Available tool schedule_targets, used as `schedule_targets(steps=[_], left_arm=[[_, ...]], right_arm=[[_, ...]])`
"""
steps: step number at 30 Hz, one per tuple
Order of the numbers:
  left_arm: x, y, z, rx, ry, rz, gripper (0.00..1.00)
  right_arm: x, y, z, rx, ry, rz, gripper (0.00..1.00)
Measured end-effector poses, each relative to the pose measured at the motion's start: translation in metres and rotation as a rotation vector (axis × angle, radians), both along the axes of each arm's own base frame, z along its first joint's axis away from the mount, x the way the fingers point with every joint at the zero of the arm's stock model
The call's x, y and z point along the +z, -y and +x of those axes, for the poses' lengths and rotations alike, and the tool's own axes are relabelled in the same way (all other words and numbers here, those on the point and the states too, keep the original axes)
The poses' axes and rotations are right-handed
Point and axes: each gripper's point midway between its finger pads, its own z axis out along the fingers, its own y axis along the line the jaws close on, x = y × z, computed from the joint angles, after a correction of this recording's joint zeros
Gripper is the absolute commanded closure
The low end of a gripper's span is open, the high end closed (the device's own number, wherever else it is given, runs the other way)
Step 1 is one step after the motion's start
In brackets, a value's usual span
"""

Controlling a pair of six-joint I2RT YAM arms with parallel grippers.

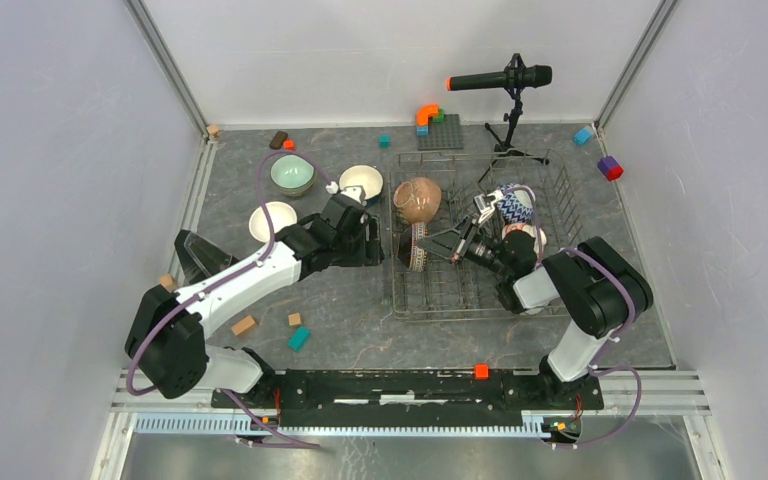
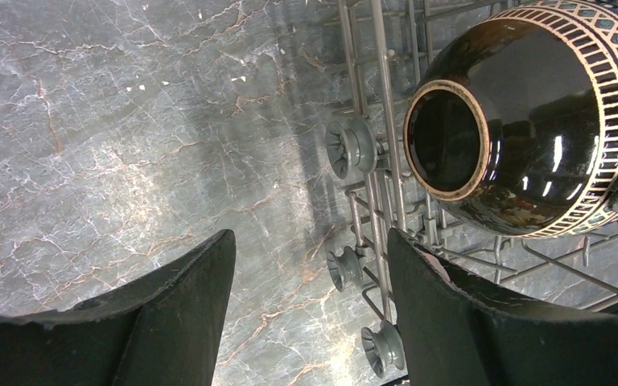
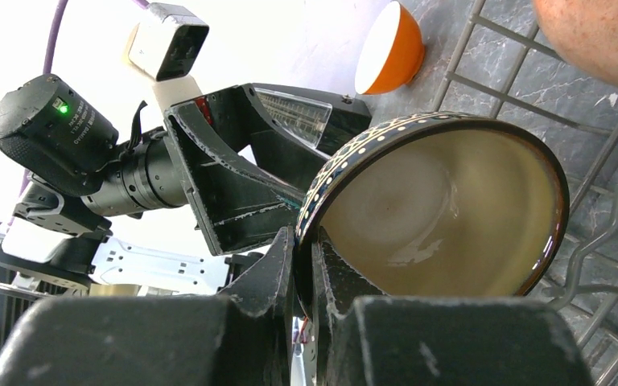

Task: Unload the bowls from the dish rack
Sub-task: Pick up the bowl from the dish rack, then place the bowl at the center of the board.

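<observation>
The right claw (image 3: 306,256) fills the bottom of its own wrist view, its 2 fingers closed on the rim of the dark patterned bowl (image 3: 442,217), 1 finger inside the pale interior and 1 against the banded outside. That bowl stands on edge inside the dish rack (image 1: 480,300), close to the rack's left side, with its open mouth facing the right claw and its ringed foot facing left.

The left claw (image 2: 310,257) sits just outside the rack's left side, over the grey bench (image 1: 360,300), with its jaws wide apart and nothing between them. From its wrist view the dark bowl's foot lies ahead of the fingertips and off toward the right finger, clear of both.

In the rack's far-left corner rests a brown speckled bowl (image 1: 417,200), and a blue-white zigzag bowl (image 1: 513,205) stands further right along the far side. 3 bowls stand on the bench left of the rack, toward the far-left corner: a pale green bowl (image 1: 291,173), an orange bowl (image 1: 361,182) with a white inside, and a cream bowl (image 1: 273,220).
</observation>
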Motion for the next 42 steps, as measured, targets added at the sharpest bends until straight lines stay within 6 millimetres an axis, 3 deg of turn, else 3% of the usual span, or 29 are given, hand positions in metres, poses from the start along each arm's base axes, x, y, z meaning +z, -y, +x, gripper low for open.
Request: schedule_targets(steps=[7, 15, 19, 22, 30, 33, 38, 42], left_arm=[[0.01, -0.003, 0.001, 0.013, 0.037, -0.002, 0.23], [0.053, -0.013, 0.001, 0.044, 0.153, -0.059, 0.16], [0.083, -0.026, 0.003, 0.073, 0.256, -0.077, 0.12], [0.109, -0.038, 0.003, 0.116, 0.342, -0.104, 0.0], [0.169, -0.067, -0.003, 0.224, 0.522, -0.2, 0.0], [0.186, -0.066, -0.006, 0.218, 0.566, -0.254, 0.0], [0.217, -0.048, -0.015, 0.103, 0.618, -0.344, 0.0], [0.24, -0.038, -0.019, -0.002, 0.657, -0.334, 0.0]], right_arm=[[0.019, 0.001, -0.009, 0.026, 0.062, 0.016, 1.0], [0.057, 0.007, -0.024, 0.022, 0.289, -0.052, 1.0], [0.059, 0.01, -0.029, -0.001, 0.386, -0.201, 1.0], [0.064, 0.008, -0.032, -0.01, 0.467, -0.326, 1.0], [0.085, -0.008, -0.053, 0.003, 0.698, -0.657, 1.0], [0.092, -0.014, -0.064, 0.019, 0.787, -0.764, 1.0], [0.097, -0.017, -0.079, 0.041, 0.965, -1.033, 1.0], [0.091, -0.028, -0.111, 0.13, 1.177, -1.217, 1.0]])
